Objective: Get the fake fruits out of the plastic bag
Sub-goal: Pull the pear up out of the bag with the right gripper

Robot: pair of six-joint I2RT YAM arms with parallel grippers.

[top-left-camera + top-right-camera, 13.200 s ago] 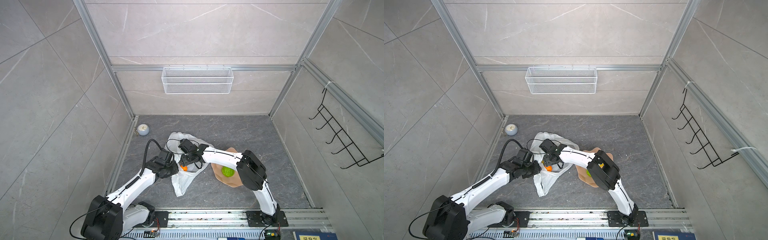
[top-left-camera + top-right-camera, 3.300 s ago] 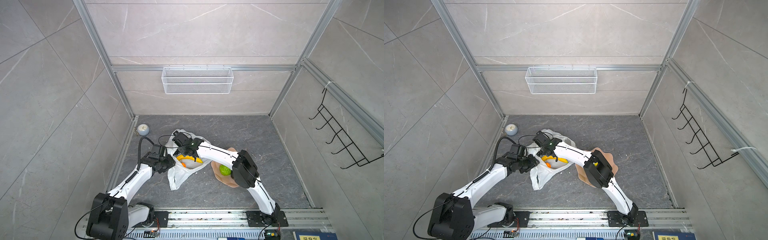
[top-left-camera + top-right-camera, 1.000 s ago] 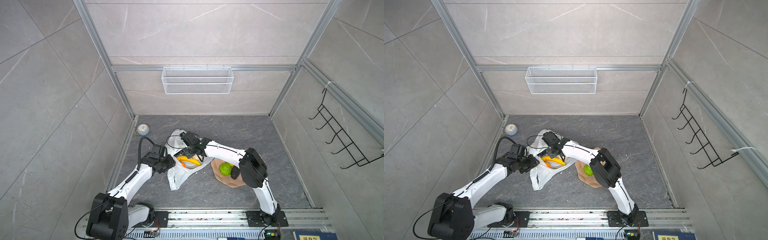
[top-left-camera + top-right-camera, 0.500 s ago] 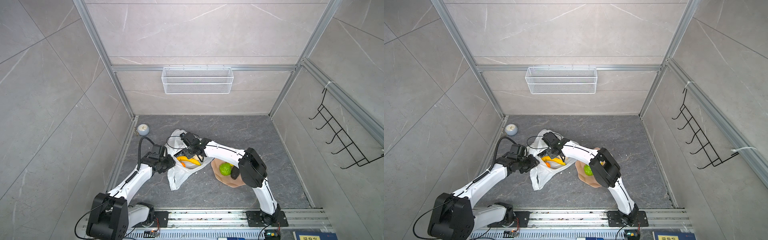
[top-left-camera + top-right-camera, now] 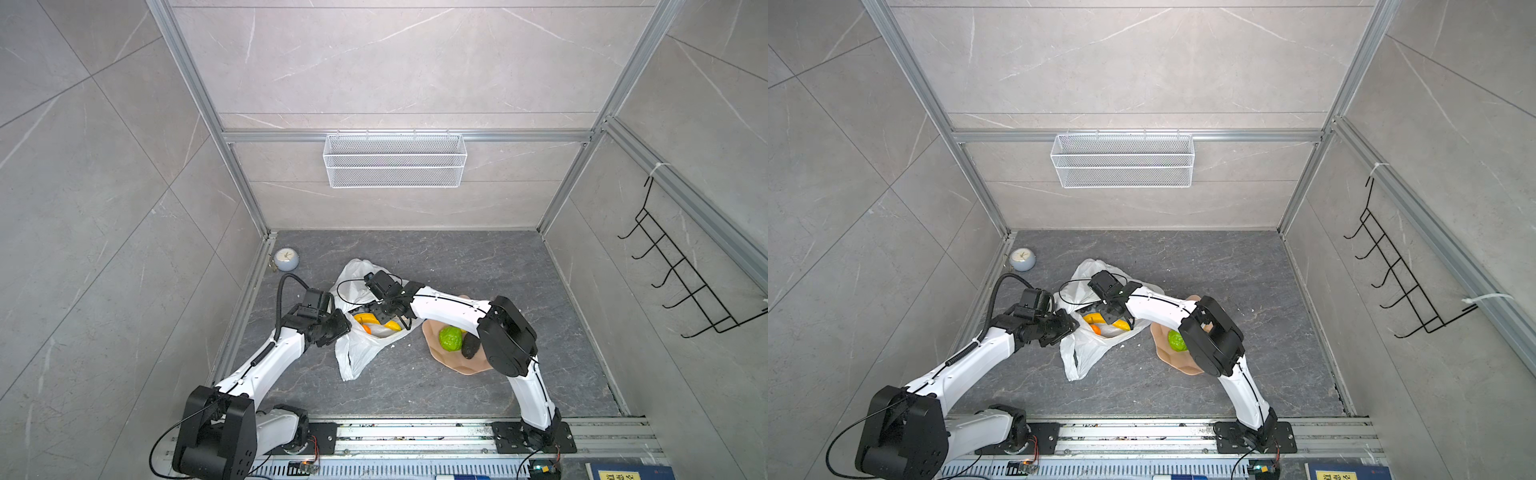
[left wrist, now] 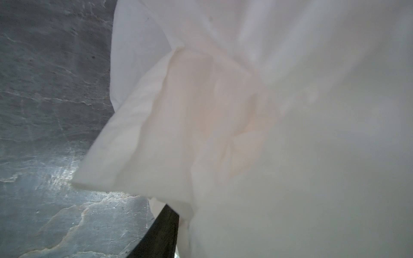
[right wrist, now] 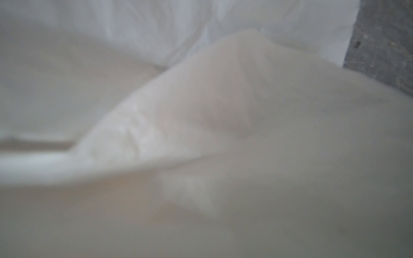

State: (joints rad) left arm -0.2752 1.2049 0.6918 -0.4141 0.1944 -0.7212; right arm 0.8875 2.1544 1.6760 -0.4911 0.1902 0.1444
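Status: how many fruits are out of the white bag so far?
Done: bumpy bright green fruit and dark oval fruit lie on the pink scalloped plate. In hand: right gripper shut inside the crinkly white plastic bag, catch hidden; left gripper at its rim. Left: yellow banana and round orange fruit, at least.

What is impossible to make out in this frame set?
Right tool: in both top views its wrist and the bag hide whether it pinches anything.
Right wrist view: blurred white plastic and a corner of grey tabletop.
Left wrist view: bag covers the left tool beyond one dark finger.
Dark fruit on the plate: partly behind the arm in a top view.
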